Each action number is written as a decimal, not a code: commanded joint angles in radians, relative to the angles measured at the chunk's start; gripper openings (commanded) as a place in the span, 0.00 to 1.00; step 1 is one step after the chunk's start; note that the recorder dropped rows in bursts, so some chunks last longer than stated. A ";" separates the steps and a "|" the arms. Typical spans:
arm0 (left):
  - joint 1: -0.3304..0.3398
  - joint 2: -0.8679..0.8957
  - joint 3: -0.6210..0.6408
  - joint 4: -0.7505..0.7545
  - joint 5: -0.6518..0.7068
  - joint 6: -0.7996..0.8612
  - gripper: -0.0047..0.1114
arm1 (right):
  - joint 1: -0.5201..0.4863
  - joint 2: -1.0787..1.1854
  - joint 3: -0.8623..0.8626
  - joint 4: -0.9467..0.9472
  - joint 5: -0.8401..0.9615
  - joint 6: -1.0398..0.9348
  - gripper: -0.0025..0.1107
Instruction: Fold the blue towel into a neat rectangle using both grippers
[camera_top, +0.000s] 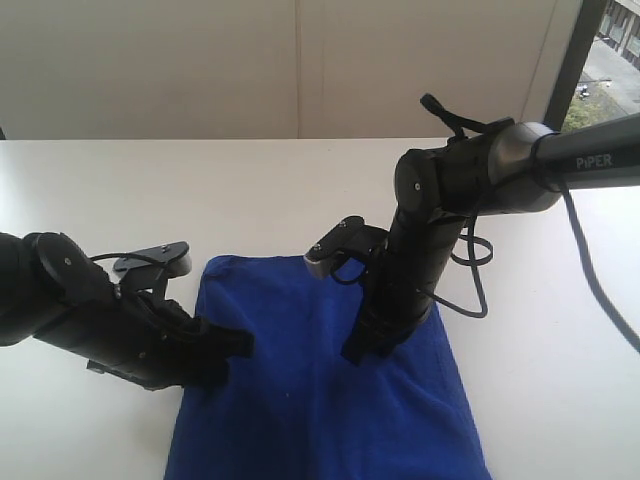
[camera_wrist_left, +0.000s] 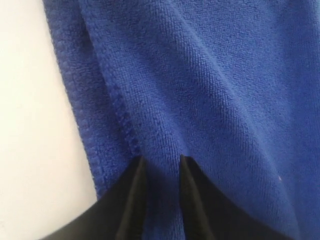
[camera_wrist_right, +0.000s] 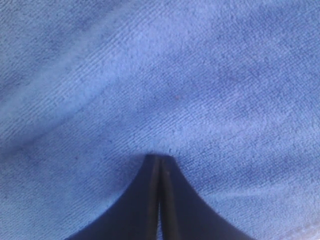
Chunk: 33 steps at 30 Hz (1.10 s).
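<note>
The blue towel (camera_top: 320, 400) lies flat on the white table (camera_top: 120, 190), running from the middle toward the near edge. My left gripper (camera_top: 243, 345) lies low at the towel's left edge. In the left wrist view a ridge of the towel (camera_wrist_left: 210, 75) fills the gap between its fingers, and the left gripper (camera_wrist_left: 160, 162) is part open beside the hemmed edge. My right gripper (camera_top: 352, 355) points steeply down onto the towel's middle. Its tips (camera_wrist_right: 159, 157) are shut with nothing between them and rest on the towel (camera_wrist_right: 200, 75).
A black cable (camera_top: 480, 280) loops from the right arm down to the table beside the towel's right edge. A wall stands behind the table, with a window (camera_top: 610, 50) at the far right. Bare white tabletop shows on both sides of the towel.
</note>
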 joint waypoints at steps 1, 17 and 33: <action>-0.006 0.004 -0.002 0.003 -0.002 0.022 0.24 | -0.002 0.019 0.006 0.005 -0.010 -0.005 0.02; -0.004 0.004 -0.002 0.073 -0.007 0.012 0.04 | -0.002 0.019 0.006 0.005 0.001 -0.005 0.02; -0.004 -0.036 -0.002 0.135 0.116 0.015 0.04 | -0.002 0.019 0.006 0.005 -0.002 -0.005 0.02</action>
